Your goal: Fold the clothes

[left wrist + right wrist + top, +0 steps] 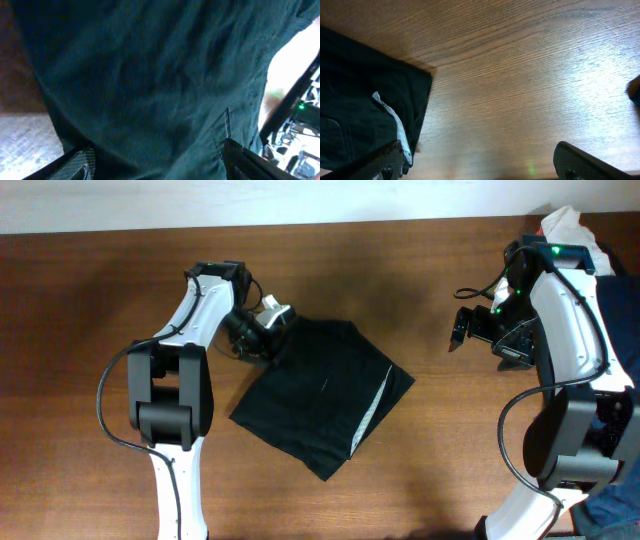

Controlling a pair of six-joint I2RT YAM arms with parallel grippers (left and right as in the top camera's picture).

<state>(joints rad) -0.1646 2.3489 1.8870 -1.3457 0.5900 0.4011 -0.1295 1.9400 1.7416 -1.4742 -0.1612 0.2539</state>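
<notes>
A black garment (320, 395) lies folded in a slanted rectangle on the middle of the wooden table (420, 270), with a white lining strip (372, 405) along its right edge. My left gripper (275, 320) is at the garment's far left corner. In the left wrist view the dark cloth (150, 85) fills the frame and lies between the wide-apart fingers (157, 162). My right gripper (458, 332) is open and empty over bare wood to the right of the garment. In the right wrist view the fingers (480, 162) are spread and the garment's edge (360, 110) is at the left.
A pile of white cloth (565, 225) sits at the far right corner behind the right arm. Blue fabric (615, 500) shows at the lower right edge. Both arm bases stand at the table's front.
</notes>
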